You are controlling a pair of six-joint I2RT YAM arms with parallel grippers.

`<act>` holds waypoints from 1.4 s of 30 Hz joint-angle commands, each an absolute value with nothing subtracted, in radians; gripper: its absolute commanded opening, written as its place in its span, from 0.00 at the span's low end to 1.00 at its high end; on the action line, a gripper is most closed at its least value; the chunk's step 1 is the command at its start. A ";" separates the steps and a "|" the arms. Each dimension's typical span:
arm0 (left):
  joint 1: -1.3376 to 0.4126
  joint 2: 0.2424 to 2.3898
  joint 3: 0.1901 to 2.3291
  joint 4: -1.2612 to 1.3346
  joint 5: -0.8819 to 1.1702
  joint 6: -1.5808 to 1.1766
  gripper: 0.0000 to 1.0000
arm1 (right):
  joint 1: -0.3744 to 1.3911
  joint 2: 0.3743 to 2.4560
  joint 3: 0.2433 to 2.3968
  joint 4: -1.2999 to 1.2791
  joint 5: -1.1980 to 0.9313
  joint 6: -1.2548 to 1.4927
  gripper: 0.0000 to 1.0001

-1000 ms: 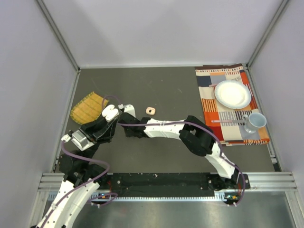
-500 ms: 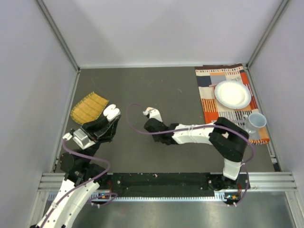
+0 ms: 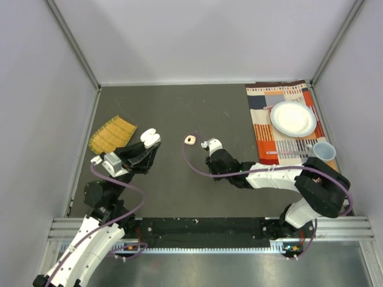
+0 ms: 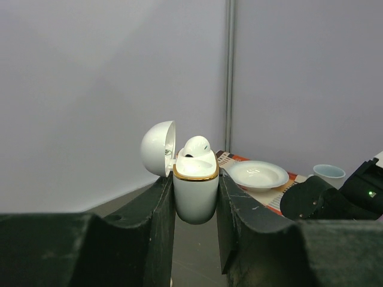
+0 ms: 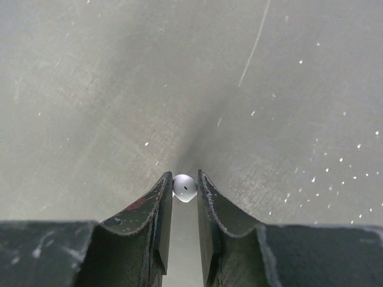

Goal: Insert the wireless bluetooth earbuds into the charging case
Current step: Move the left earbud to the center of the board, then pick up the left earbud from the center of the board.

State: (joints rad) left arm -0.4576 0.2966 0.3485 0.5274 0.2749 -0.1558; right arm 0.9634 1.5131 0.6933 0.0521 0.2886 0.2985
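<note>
While the dark counter (image 3: pixel 239 113) carried a striped placemat (image 3: pixel 268 101) with a plate (image 3: pixel 292 118) and cup (image 3: pixel 324 152) at the far right and a woven yellow mat (image 3: pixel 111 135) at the far left, both arms worked the middle. The main danger looked to be the meeting of the two: the right arm (image 3: pixel 269 176) would have to bring its load across to the left arm (image 3: pixel 99 233), and a poor line could knock the case loose. The right arm rose from its base, bent sharply at the elbow, and lay long and low toward the centre. The left arm climbed from its base and folded forward. The left tool (image 4: pixel 195 179) was pressed onto the white charging case (image 4: pixel 195 200), holding it upright with its lid (image 4: pixel 158 148) swung open and one white earbud (image 4: pixel 197 145) already seated inside. The right tool (image 5: pixel 184 179), well apart from the case, pinched a second white earbud (image 5: pixel 184 188) at the very ends of its fingers. So shallow a hold could let the smooth piece twist or drop. A tiny peach-pink piece (image 3: pixel 190 139) lay on the counter between the tools, too small to identify.
</note>
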 commanded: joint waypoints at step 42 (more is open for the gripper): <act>-0.454 0.353 0.344 0.621 0.301 -0.186 0.00 | 0.948 1.483 1.023 -0.446 0.274 0.957 0.47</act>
State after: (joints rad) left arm -0.4576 0.3683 0.3443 0.5762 0.3180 -0.1886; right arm 0.9226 1.5101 0.9836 -0.3012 0.2417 0.7155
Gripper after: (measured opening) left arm 0.338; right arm 0.459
